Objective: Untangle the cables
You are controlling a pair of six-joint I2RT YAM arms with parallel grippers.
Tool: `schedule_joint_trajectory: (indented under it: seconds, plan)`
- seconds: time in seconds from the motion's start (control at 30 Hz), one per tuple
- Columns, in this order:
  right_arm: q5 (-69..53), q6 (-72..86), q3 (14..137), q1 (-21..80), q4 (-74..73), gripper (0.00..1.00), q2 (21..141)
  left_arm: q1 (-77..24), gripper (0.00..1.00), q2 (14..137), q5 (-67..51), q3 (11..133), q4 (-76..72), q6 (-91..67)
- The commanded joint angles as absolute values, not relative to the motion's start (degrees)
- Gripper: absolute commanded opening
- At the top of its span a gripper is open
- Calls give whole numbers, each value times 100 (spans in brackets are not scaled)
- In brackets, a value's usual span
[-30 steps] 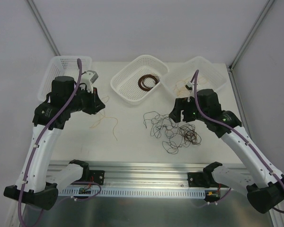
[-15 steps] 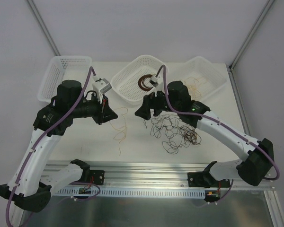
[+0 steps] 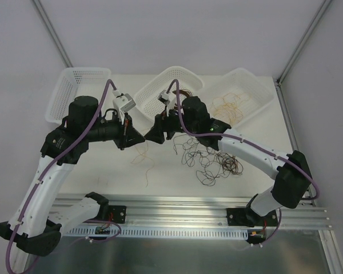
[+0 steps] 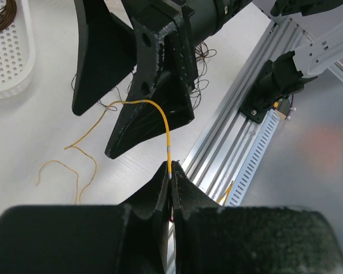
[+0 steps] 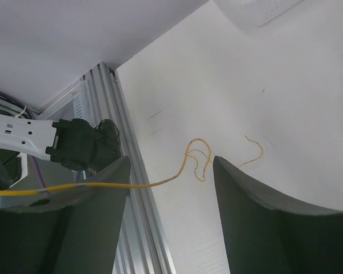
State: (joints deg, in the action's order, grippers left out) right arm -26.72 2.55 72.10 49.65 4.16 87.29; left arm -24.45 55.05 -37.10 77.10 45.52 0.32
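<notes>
orange wire (image 4: 165, 134) sits clamped in our left gripper (image 4: 170, 171); our right gripper (image 5: 171, 162) stands open over it. closing this near, we might knock the grippers together or tug it free.

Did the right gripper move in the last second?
Yes. The right gripper swung left, from near the right basket to in front of the middle basket, close to the left gripper.
</notes>
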Motion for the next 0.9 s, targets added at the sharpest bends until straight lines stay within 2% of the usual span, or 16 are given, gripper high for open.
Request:
schedule_joint_trajectory:
  seconds: [0.0, 0.03, 0.13, 0.17, 0.23, 0.43, 0.67, 0.77, 0.8, 0.87]
  plan:
    - [-2962, 255, 7558, 5019, 862, 62, 8763, -2505, 0, 5397, -3885, 7629, 4272, -167]
    - [-2927, 220, 7559, 5010, 818, 49, 8745, -2505, 0, 5370, -3867, 7585, 4237, -184]
    - [-2786, 97, 7567, 4966, 581, 24, 8666, -2505, 0, 5256, -3631, 7428, 4210, -176]
    - [-2769, 79, 7585, 4931, 441, 12, 8631, -2505, 0, 5169, -3534, 7375, 4184, -167]
    - [-2655, -139, 7646, 4843, 256, 1, 8465, -2505, 0, 5046, -3402, 7156, 4157, -176]
    - [-2496, -492, 8006, 4457, -272, 1, 7955, -2514, 0, 4861, -3217, 6602, 4078, -229]
    - [-2400, -729, 8657, 4149, -905, 1, 7638, -2505, 2, 4834, -2392, 6188, 3850, -439]
    - [-2321, -817, 8973, 4052, -1142, 1, 7611, -2505, 23, 4913, -2197, 6047, 3648, -659]
    - [-2233, -835, 9052, 4026, -1195, 1, 7603, -2505, 40, 4922, -2223, 6012, 3560, -711]
    - [-2154, -931, 9237, 3921, -1327, 1, 7611, -2514, 52, 4887, -2311, 5924, 3314, -817]
